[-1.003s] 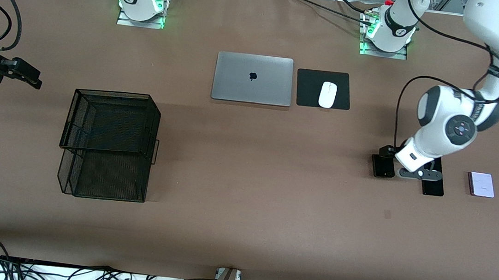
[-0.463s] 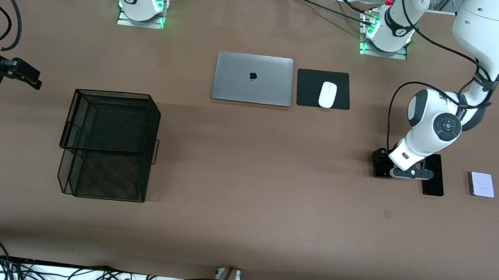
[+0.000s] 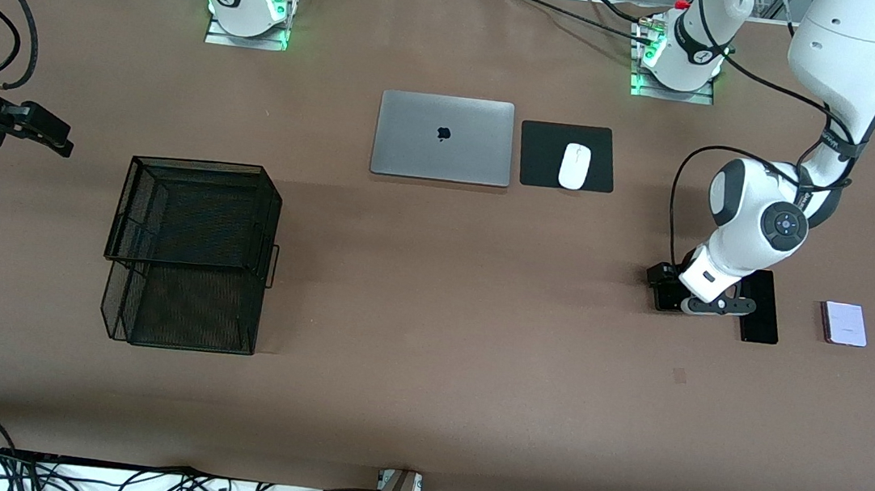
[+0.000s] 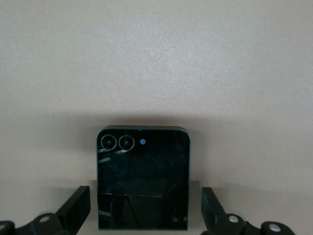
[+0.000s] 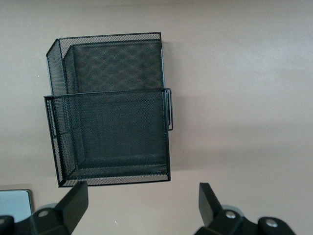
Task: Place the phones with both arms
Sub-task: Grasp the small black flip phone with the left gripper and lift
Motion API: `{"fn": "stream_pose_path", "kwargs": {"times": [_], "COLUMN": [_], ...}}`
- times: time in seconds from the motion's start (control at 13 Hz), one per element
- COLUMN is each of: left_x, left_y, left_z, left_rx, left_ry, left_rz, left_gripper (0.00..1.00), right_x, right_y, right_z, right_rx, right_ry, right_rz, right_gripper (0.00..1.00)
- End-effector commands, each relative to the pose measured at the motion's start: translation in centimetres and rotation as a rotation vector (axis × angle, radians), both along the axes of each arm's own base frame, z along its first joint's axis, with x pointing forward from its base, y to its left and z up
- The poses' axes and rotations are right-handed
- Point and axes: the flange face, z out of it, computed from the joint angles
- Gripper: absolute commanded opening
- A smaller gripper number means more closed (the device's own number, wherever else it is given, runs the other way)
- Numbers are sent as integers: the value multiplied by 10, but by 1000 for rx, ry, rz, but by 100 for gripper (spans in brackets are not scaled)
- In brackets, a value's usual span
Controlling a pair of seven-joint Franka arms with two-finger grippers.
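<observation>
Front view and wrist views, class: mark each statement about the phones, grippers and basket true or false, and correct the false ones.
1. The left gripper is open around the small black phone. True.
2. The white-lavender phone lies in the mesh basket. False: it lies on the table at the left arm's end.
3. The right gripper holds a phone. False: it is open, holding nothing, over the table near the mesh basket.
4. The mouse sits on a black pad beside the laptop. True.

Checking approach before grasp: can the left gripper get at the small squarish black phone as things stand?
Probably yes. The left gripper is open and straddles the small squarish black phone, which lies flat on the table with nothing between fingers and phone.
</observation>
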Motion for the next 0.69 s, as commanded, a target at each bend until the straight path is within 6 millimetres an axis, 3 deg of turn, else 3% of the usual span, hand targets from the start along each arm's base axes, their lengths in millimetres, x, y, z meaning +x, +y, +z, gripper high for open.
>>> {"fn": "stream_pose_path", "kwargs": {"times": [0.0, 0.08, 0.23, 0.39, 0.62], "left_x": [7, 7, 7, 18, 52], "left_y": [1, 0, -1, -9, -32], "left_z": [-4, -5, -4, 16, 79], "left_rx": [-14, -14, -13, -17, -40], "left_ry": [-6, -4, -3, -30, 61], "left_rz": [4, 3, -5, -16, -60], "left_gripper": [93, 66, 34, 28, 28], "right_x": [2, 2, 2, 2, 2], "right_y": [-2, -2, -2, -2, -1], "right_z": [4, 3, 4, 4, 4], "right_rx": [11, 11, 11, 11, 11], "right_ry": [-5, -3, -6, -6, -7], "right_rz": [12, 12, 11, 12, -1], "right_gripper": [100, 100, 100, 100, 100]}}
